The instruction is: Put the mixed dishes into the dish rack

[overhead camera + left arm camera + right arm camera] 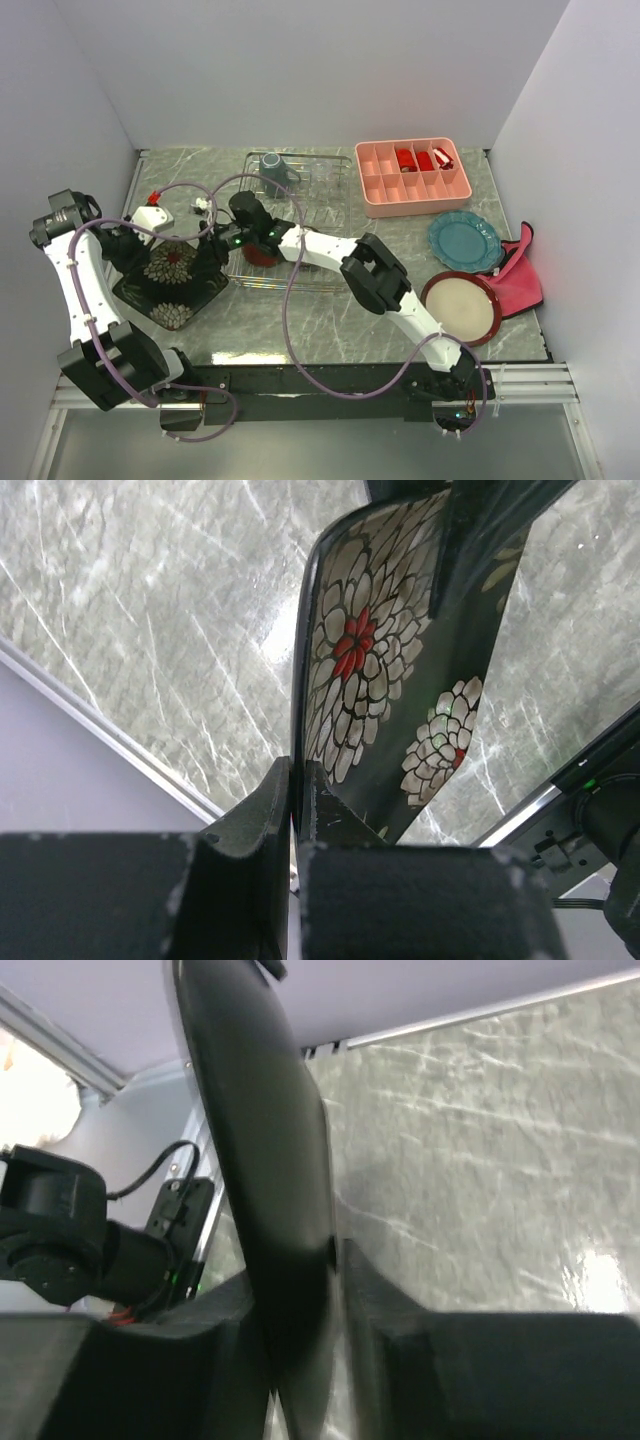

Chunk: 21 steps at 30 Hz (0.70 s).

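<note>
I see the black floral square plate [170, 278] at the left of the table [330, 325], just beside the dish rack [300, 205] and outside it; both arms have hold of it; the left gripper [128, 250] is on its left edge and the right gripper [215, 258] reaches across the rack's front left corner to its right edge; from the left wrist view the left gripper [297, 780] has its fingers nearly together, pinching the thin rim of the plate [390, 660], whose flowered face is turned to that camera; a dark finger [470, 540] of the other gripper lies across the far end of the plate; from the right wrist view the right gripper [300, 1285] clamps the plate's plain dark back [260, 1110] between its two pads; whether the plate's lower edge touches the table I cannot tell; inside the rack the grey-blue mug [272, 170] stands at the far left corner and the red bowl [260, 255] sits near the front, partly under the right wrist; off to the right, well apart from the rack, the teal scalloped plate [465, 241] lies flat, and the red-rimmed cream round plate [460, 307] lies nearer me, beside the pink-red cloth [520, 275]; the pink tray [412, 190] sits just right of the rack
</note>
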### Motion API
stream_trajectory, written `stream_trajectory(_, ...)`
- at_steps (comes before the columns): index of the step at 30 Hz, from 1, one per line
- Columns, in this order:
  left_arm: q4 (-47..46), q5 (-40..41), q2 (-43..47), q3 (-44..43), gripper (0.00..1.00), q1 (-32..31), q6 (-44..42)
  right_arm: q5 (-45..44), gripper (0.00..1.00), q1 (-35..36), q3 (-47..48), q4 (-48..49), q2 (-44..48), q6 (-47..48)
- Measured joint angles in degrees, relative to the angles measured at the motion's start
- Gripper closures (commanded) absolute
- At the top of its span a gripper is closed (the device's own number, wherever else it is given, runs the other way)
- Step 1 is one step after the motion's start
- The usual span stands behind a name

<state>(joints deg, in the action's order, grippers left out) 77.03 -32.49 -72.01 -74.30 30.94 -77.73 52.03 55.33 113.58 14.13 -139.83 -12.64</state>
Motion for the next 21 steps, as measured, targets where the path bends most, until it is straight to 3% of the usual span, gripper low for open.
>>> stream_trajectory(1, -0.07, 0.37, 0.04, 0.0, 0.99, 0.0, 0.37, 0.15, 0.76, 0.17, 0.74, 0.44, -0.46, -0.63)
stream_trajectory(4, -0.7, 1.46, 0.46, -0.02, 0.99, 0.35, 2.38, -1.31, 0.97, 0.72, 2.64, 0.81, -1.66, -0.33)
stream_trajectory(8, -1.22, 3.43, 1.2, -0.02, 0.94, 0.66, 5.97, -2.54, 1.0, 1.53, 3.1, 1.92, -2.43, -0.2)
stream_trajectory(14, -8.0, 4.81, 3.54, 0.04, 0.45, 0.46, 15.74, -5.14, 1.0, 2.29, 3.1, 3.5, -2.43, -3.5)
stream_trajectory(15, -9.94, 5.2, 4.13, 0.0, 0.32, 0.39, 18.01, -6.01, 1.0, 2.54, 3.1, 3.17, -2.43, -4.13)
stream_trajectory(18, -17.38, 6.21, 6.25, -0.17, 0.17, 0.35, 25.35, -9.46, 1.0, 3.21, 2.99, -0.5, -1.64, -4.33)
stream_trajectory(21, -27.12, 8.13, 7.85, -2.03, 0.09, 0.33, 32.5, -13.2, 1.0, 3.37, 2.99, -7.96, 0.28, -4.02)
